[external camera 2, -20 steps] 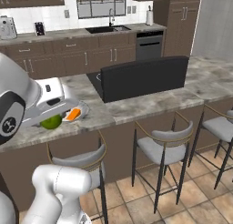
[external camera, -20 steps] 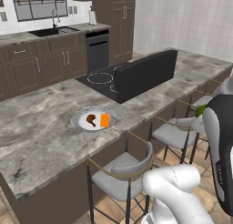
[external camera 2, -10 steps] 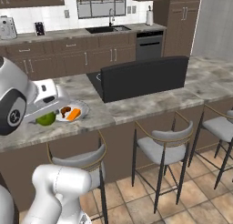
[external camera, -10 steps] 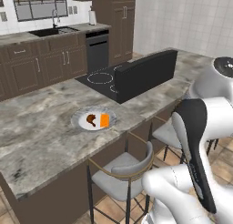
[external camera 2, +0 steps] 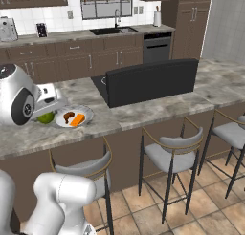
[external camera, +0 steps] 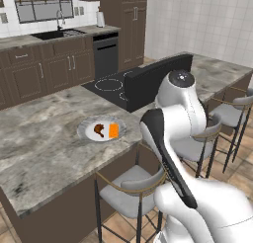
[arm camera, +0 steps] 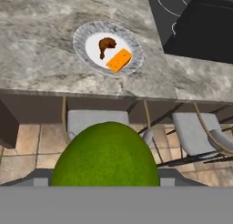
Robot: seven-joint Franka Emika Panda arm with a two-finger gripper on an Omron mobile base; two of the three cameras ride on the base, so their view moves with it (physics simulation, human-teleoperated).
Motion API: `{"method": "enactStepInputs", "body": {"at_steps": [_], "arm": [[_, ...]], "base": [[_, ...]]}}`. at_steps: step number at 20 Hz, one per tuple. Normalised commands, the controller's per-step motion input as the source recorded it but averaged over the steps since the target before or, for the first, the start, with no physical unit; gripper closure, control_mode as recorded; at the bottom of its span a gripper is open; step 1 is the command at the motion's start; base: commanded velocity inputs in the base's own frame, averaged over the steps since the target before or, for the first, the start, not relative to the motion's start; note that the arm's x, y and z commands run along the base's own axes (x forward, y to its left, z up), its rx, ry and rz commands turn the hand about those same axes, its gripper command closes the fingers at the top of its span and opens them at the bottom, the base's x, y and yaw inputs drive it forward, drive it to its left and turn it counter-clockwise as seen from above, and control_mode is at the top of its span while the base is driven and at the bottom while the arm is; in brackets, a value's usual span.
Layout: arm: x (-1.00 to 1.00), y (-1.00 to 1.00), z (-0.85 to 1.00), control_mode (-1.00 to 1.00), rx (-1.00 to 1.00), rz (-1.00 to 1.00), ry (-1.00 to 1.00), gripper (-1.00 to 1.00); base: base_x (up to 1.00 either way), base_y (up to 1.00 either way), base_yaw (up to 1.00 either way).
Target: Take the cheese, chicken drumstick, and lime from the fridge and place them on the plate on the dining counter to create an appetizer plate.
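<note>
While held, lime [arm camera: 105,155] near plate [arm camera: 83,36].

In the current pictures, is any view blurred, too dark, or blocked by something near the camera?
Left base view: sharp and evenly lit, but the white arm covers much of the right side. Right base view: clear; the plate throws almost no shadow on the dining counter. Hand view: the lime sits very near the lens, blocking the lower middle of the view; the cheese and chicken drumstick stay readable.
</note>
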Motion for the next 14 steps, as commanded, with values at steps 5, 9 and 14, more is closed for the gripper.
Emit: {"method": "enactStepInputs", "body": {"at_steps": [5,9,14], "arm": [[1.0,0.89,-0.7,-1.0,0.03,0.0,0.07,1.0],[1.0,0.88,-0.57,-1.0,0.01,0.0,0.1,1.0],[1.0,0.74,-0.41,-1.0,0.01,0.0,0.07,1.0]], "base": [[0.0,0.0,0.0],[0.0,0.0,0.0],[0.0,0.0,0.0]]}}
